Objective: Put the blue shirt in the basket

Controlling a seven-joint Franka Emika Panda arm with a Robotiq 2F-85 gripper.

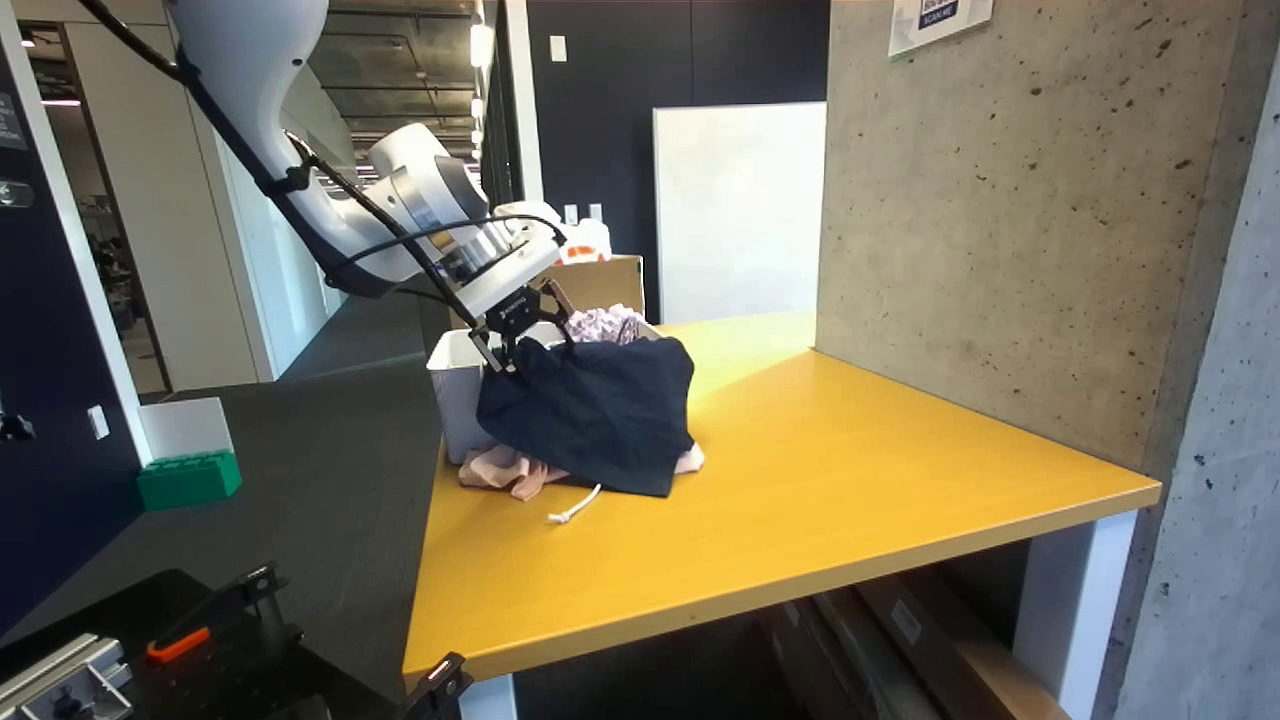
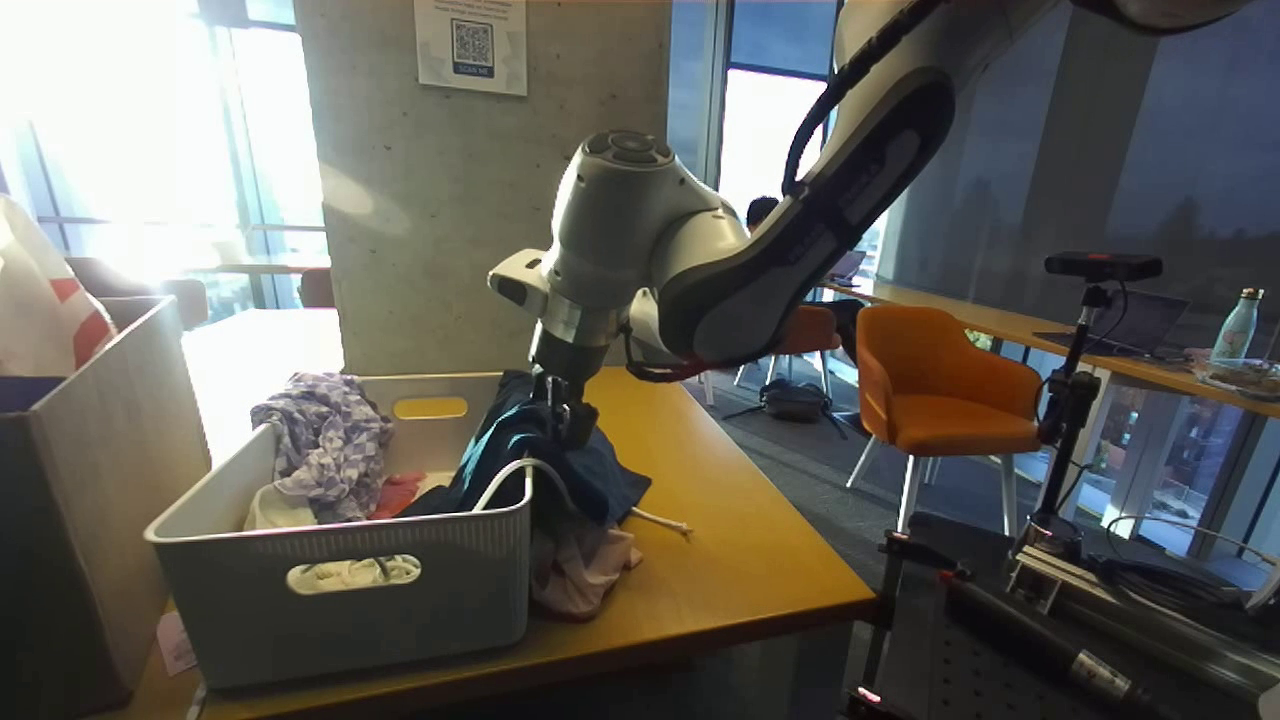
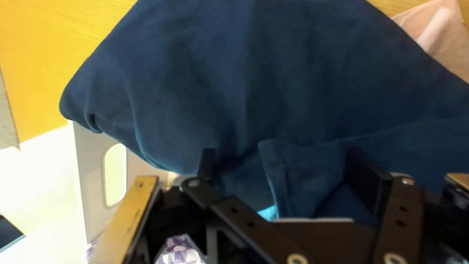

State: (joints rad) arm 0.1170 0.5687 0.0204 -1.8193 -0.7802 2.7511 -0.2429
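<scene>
The dark blue shirt drapes over the near rim and wall of the basket. It also shows in an exterior view, partly inside the basket and partly hanging outside. The grey-white basket stands on the table; its wall also shows in the other pictures. The shirt fills most of the wrist view. My gripper is open, its fingers wide apart, with a fold of the shirt between them. In both exterior views the gripper is down at the shirt over the basket rim.
A pink cloth lies on the table under the shirt, beside the basket. A white cord trails from the shirt. A purple-white checked cloth is in the basket. A cardboard box stands beside it. A concrete pillar borders the table.
</scene>
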